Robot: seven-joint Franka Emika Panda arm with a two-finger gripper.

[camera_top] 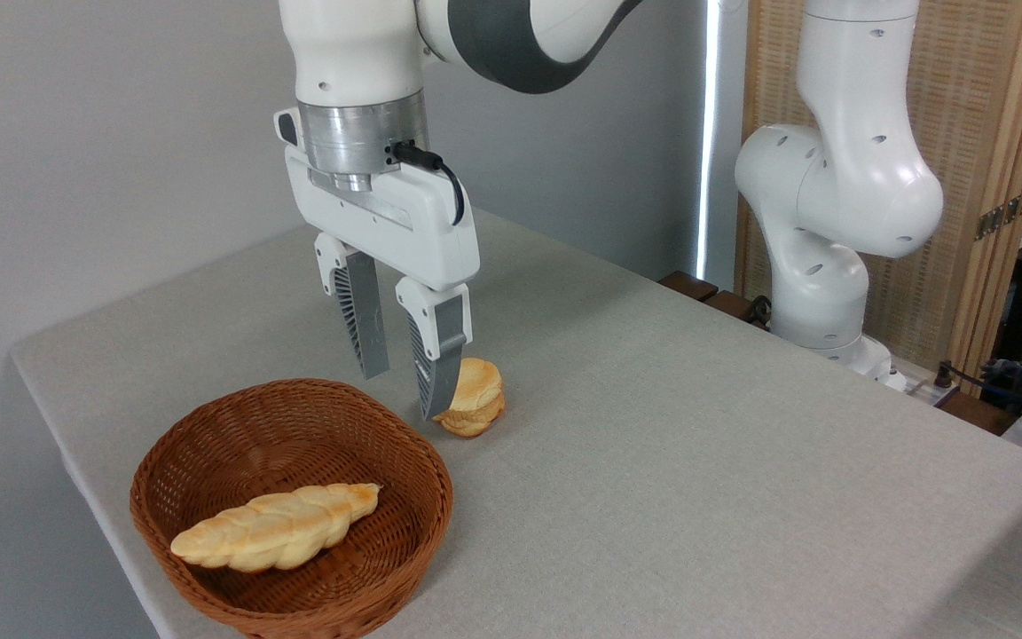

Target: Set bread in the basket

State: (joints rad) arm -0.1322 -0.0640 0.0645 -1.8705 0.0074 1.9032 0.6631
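Nearest me, below & left of the gripper [403,393], sits the basket [209,577] on the table [697,461], close to the front-left edge. A long braided loaf [276,527] lies inside it, slanting across the bottom. Just past the basket rim, the gripper hangs fingers-down, jaws apart w/ a clear gap between them, nothing held. Its right finger [436,359] stands in front of the bread [475,397], hiding the bun's left edge; can't tell if they touch. The bread rests on the table right beside that finger, outside the basket, close to its far-right rim. Further back & to the right of the gripper, the arm's white base [821,293] rises at the table's far edge. Behind that, a slatted wooden screen [963,133] & some cables [999,377].
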